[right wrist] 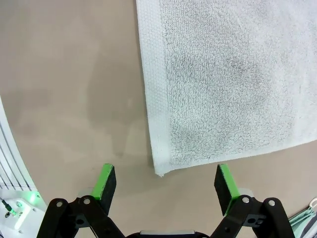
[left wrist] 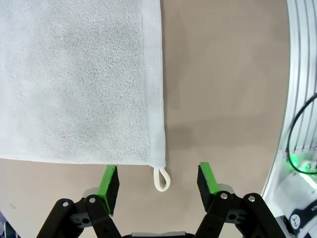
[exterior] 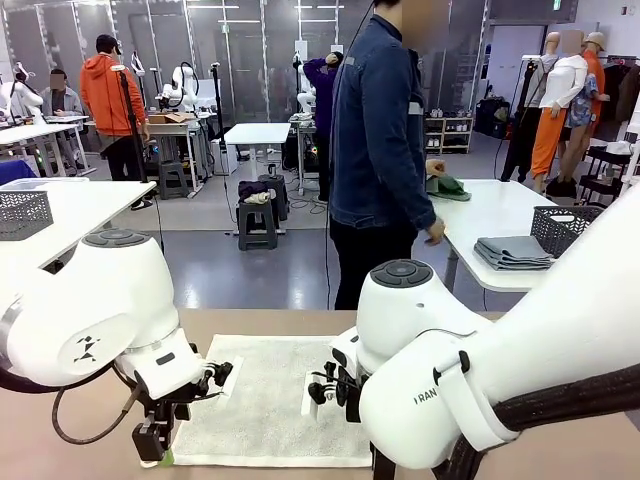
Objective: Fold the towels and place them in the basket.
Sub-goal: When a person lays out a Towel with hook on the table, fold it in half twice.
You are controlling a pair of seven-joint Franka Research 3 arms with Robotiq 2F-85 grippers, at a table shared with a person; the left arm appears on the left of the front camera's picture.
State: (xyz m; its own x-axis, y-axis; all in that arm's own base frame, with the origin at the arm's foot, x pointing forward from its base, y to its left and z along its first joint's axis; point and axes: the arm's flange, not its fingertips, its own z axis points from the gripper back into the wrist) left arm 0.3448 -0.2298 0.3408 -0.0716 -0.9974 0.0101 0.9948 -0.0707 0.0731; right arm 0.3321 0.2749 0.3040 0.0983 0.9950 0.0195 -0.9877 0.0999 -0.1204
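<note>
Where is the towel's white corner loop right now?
Left wrist view: the loop lies on the table off the flat towel's corner, seen between the left gripper's open fingers.

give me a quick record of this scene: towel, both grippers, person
towel: pale, spread flat on the table, unfolded
loop: white, at the towel's near left corner
left gripper: open, one finger on each side of the loop, holding nothing
right gripper: open, at the towel's near right corner, holding nothing
person: standing beyond the far edge, turned toward another table
</note>
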